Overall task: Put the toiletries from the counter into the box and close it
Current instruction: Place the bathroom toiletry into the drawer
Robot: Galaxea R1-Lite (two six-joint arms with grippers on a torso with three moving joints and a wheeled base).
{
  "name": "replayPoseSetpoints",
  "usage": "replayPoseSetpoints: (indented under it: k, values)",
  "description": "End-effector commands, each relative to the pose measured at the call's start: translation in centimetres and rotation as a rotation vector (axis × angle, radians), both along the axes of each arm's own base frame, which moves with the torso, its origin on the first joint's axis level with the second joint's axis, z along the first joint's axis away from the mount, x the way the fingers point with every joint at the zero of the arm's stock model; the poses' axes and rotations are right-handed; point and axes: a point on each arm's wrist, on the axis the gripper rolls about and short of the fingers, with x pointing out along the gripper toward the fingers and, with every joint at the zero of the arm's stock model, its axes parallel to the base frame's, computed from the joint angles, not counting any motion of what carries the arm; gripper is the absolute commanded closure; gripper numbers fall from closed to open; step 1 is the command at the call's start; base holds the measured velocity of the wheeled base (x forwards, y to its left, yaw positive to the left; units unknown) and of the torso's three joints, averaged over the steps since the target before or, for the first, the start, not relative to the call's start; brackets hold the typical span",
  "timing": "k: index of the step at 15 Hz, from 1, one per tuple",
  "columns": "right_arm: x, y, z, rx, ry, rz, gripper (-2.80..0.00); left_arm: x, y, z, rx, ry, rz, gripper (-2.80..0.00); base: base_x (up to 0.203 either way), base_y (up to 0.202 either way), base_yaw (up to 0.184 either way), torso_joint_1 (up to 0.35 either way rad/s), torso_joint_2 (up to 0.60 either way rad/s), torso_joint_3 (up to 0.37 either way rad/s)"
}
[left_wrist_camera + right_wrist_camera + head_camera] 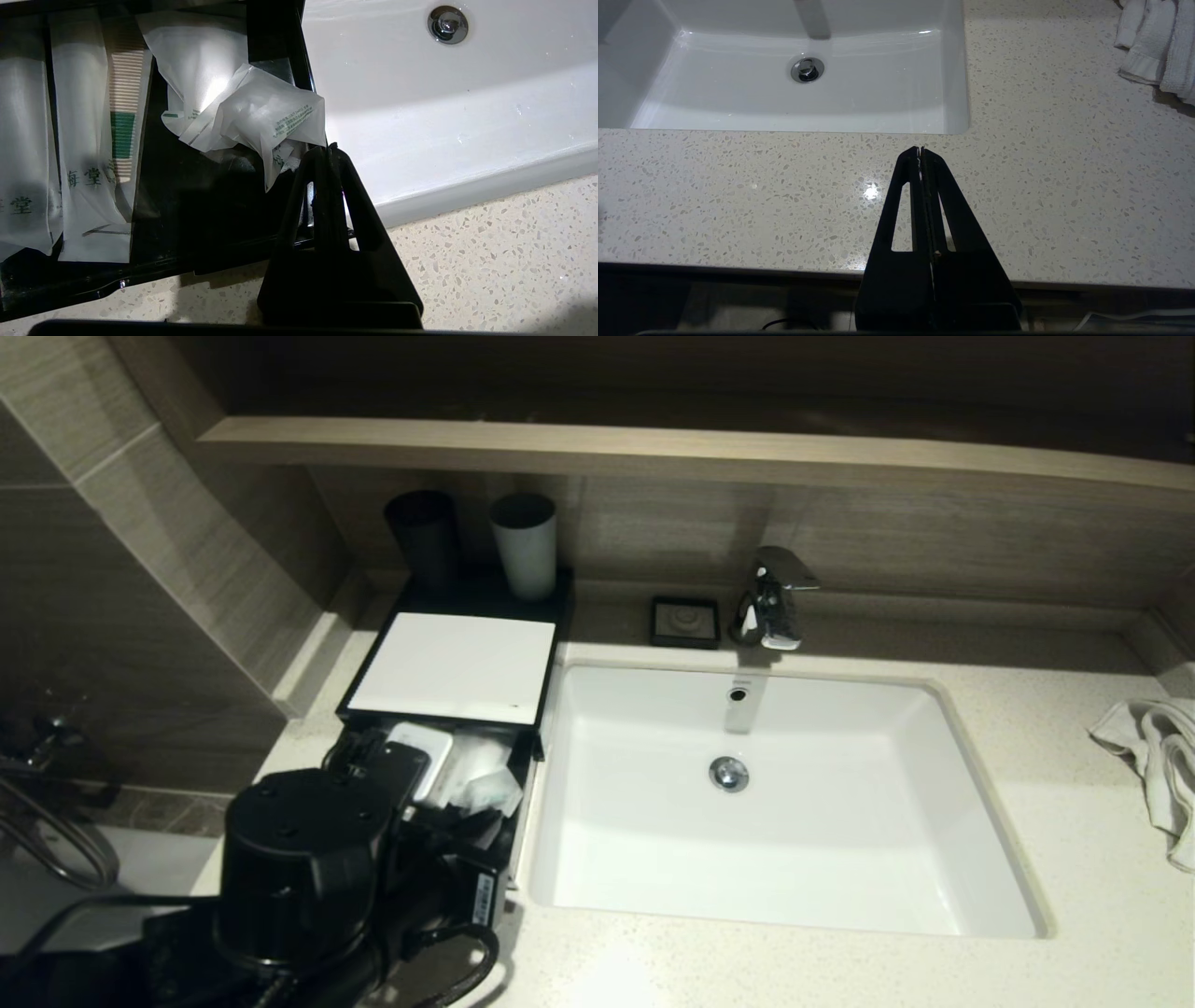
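Observation:
The black box (457, 663) with its white top panel stands left of the sink, its drawer (140, 275) pulled out. Inside lie the toiletries: two long packets (21, 149), one with a green label (84, 140), plus crumpled translucent packets (266, 116) on the sink side. They show in the head view too (481, 770). My left arm (299, 859) hangs over the drawer's front. The left gripper (327, 148) is shut, tips at the crumpled packet's corner, with nothing seen between them. My right gripper (921, 149) is shut and empty above the counter (738, 196) in front of the basin.
The white sink basin (794, 859) lies right beside the drawer. A dark cup (422, 537) and a grey cup (525, 546) stand on the back of the box's top. A small black dish (685, 621) and the chrome tap (773, 597) sit at the back. A white towel (1158, 756) lies far right.

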Motion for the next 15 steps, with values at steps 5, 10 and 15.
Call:
replayPoseSetpoints:
  k: [5,10,15]
  values:
    - [0.0,0.0,0.0,0.0,0.0,-0.001,0.0,1.5,-1.1,-1.1,-0.006,0.035,0.029,0.0,0.0,0.0,0.0,0.0,0.0,0.0]
    - [0.0,0.0,0.0,0.0,0.0,0.0,0.0,2.7,-1.4,-1.7,0.008,0.043,0.06,0.0,0.0,0.0,0.0,0.0,0.0,0.0]
    - [0.0,0.0,0.0,0.0,0.0,0.0,0.0,3.2,-1.2,-1.1,-0.008,0.026,0.079,0.0,0.0,0.0,0.0,0.0,0.0,0.0]
